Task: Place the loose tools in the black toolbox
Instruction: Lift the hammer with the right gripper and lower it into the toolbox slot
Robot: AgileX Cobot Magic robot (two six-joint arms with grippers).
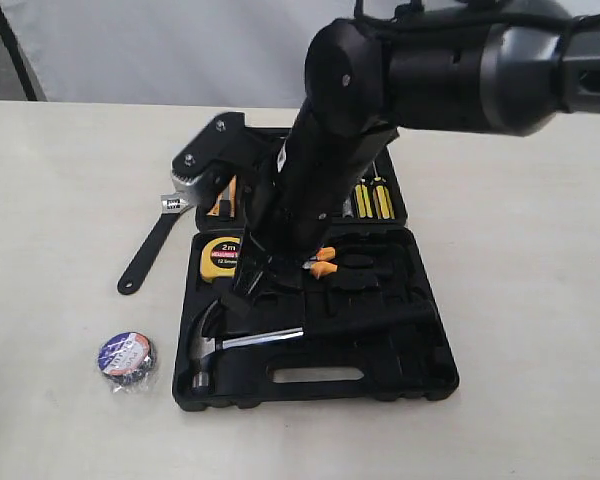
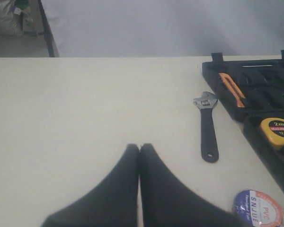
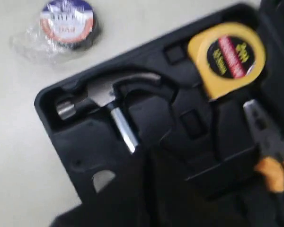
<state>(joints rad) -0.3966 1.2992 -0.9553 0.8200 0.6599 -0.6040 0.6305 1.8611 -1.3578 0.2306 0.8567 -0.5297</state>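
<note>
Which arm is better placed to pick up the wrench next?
Left. The wrench lies on the table on its side, ahead of the left gripper; the right gripper hangs over the toolbox by the hammer.

Yellow tape measure (image 1: 220,258) with a red-black "2m" label, orange-handled pliers (image 3: 270,153) just beside it, nose toward it. Yellow-handled screwdrivers (image 1: 373,200) farther back, side by side. Orange-handled tool (image 2: 232,89), type unclear. Cream table (image 1: 60,180), white backdrop (image 1: 160,50) behind
</note>
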